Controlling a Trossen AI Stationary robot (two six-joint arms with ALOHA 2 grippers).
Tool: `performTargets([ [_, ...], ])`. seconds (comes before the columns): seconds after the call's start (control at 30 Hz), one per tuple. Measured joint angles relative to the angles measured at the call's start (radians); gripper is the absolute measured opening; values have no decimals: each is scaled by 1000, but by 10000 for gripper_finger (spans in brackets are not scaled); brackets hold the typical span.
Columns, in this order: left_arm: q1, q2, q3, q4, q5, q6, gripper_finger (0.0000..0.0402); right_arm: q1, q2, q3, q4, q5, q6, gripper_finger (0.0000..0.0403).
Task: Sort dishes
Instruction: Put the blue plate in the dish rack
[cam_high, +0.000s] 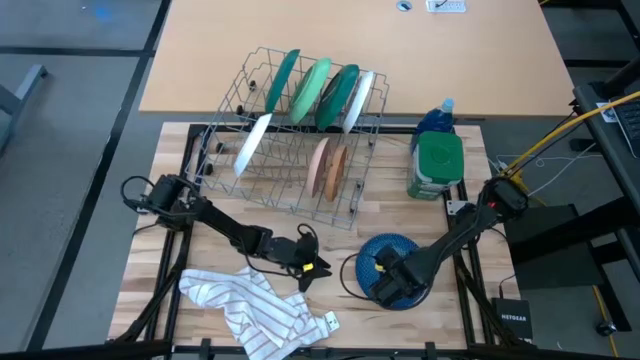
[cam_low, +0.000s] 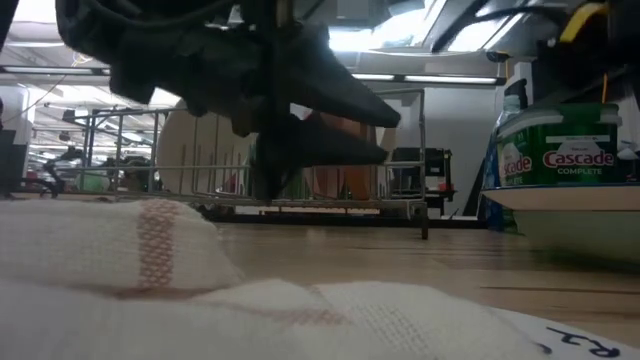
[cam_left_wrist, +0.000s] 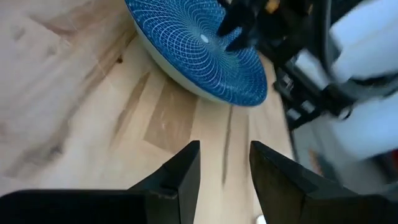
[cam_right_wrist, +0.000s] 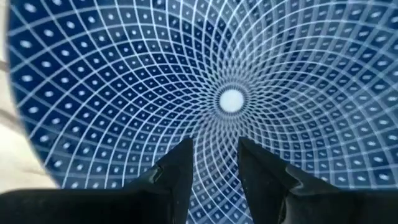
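The right gripper, fingers slightly parted and empty, was held over the blue bowl; the left gripper, likewise parted, was positioned beside it.

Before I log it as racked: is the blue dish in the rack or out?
Out. The blue dish lies flat on the table, in front of the rack, under the right gripper.

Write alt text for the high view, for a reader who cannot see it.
Seen from above, the right gripper hangs over a blue patterned plate near the table's front edge, while the left gripper sits beside a crumpled striped cloth. Behind them a wire dish rack holds green, white and tan plates on edge, with a green-lidded container to its right.
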Motion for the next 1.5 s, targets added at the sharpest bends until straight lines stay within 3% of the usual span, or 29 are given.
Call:
performTargets([
  [0.23, 0, 92, 8, 155, -40, -181, 129, 0, 74, 5, 17, -7, -1, 127],
  [0.47, 8, 182, 96, 150, -71, -267, 129, 0, 79, 5, 115, 39, -1, 127],
  [0.77, 22, 250, 224, 109, -76, -273, 129, 2, 81, 2, 181, 55, -13, 126],
  [1.3, 49, 247, 239, 6, -108, -220, 129, 2, 83, 1, 282, 170, -135, 126],
  [1.5, 50, 245, 239, -34, -120, -203, 78, 1, 84, 0, 307, 192, -156, 126],
])
